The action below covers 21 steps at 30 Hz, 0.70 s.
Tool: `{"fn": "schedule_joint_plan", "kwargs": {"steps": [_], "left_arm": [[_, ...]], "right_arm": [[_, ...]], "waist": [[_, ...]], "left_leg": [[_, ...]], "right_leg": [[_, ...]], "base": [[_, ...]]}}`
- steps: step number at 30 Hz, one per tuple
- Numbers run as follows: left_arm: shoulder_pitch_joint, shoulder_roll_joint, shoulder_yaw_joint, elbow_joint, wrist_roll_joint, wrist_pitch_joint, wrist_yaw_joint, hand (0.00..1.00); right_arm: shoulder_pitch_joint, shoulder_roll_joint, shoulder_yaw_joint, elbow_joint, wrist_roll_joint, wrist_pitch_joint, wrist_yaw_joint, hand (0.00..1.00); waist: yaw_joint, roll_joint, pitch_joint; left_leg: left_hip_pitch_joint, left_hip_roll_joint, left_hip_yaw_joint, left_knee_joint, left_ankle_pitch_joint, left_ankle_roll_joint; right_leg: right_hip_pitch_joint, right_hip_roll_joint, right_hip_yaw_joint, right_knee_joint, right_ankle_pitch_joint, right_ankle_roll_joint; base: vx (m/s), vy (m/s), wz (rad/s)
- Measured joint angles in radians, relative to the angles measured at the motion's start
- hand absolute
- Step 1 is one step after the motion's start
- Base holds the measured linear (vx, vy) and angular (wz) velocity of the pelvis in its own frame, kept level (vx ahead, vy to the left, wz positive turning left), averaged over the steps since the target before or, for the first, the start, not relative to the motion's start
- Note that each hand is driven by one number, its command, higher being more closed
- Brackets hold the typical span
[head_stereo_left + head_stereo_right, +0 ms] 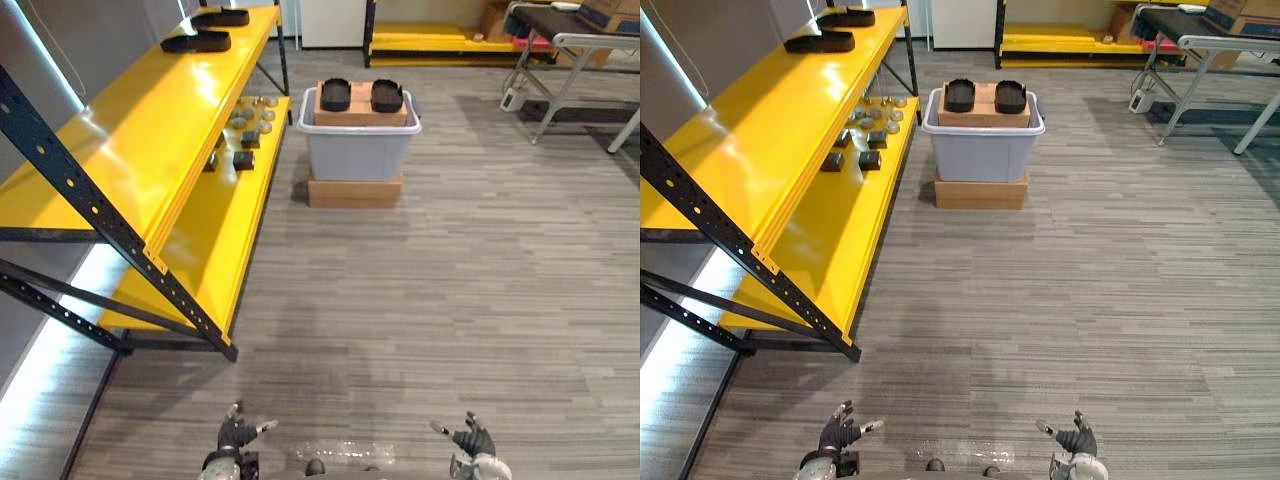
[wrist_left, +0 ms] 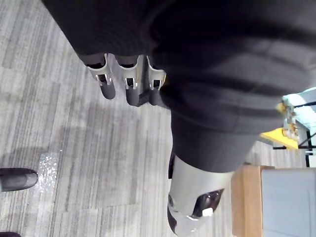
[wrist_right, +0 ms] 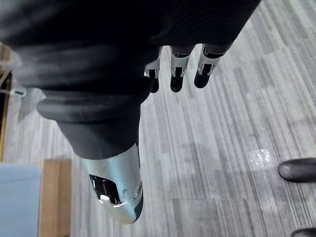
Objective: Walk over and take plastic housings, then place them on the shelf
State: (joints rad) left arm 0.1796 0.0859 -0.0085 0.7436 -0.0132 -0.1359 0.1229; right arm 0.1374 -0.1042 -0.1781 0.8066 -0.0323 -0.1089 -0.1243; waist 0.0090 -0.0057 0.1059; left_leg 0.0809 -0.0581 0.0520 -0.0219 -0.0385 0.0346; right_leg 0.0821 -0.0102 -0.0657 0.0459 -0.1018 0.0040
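on the box point(image 1: 361, 112), two housings point(image 1: 336, 94)

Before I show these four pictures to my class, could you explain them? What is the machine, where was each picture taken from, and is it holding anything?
This is a walking humanoid robot with two arms. The two wide pictures come from cameras in its head, looking down at the floor ahead. The two close ones come from cameras on its wrists. Its left hand and right hand are open and hold nothing. Ahead, two black plastic housings lie on cardboard atop a grey bin. Two further housings sit on the yellow shelf.
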Motion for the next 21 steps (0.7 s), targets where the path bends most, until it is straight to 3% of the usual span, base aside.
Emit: {"fn": "schedule_joint_plan", "kwargs": {"steps": [7, 21], "left_arm": [[0.000, 0.004, 0.009, -0.047, 0.030, -0.005, -0.009, 0.00], [0.038, 0.006, 0.093, -0.048, 0.021, 0.001, -0.005, 0.00]], "right_arm": [[0.002, -0.009, 0.001, -0.035, -0.050, 0.002, 0.019, 0.00], [0.005, -0.030, -0.017, -0.045, -0.008, 0.008, 0.013, 0.00]], "waist": [[-0.007, 0.006, 0.003], [-0.022, 0.024, 0.002]], "left_leg": [[0.002, 0.000, 0.002, 0.006, -0.009, -0.013], [-0.002, 0.007, 0.019, 0.008, -0.013, -0.016]], "right_leg": [[0.004, -0.001, -0.001, 0.000, -0.001, 0.002], [-0.018, 0.005, 0.014, 0.012, -0.002, 0.003]], "base": [[0.01, 0.001, 0.00], [-0.04, -0.002, -0.04]]}}
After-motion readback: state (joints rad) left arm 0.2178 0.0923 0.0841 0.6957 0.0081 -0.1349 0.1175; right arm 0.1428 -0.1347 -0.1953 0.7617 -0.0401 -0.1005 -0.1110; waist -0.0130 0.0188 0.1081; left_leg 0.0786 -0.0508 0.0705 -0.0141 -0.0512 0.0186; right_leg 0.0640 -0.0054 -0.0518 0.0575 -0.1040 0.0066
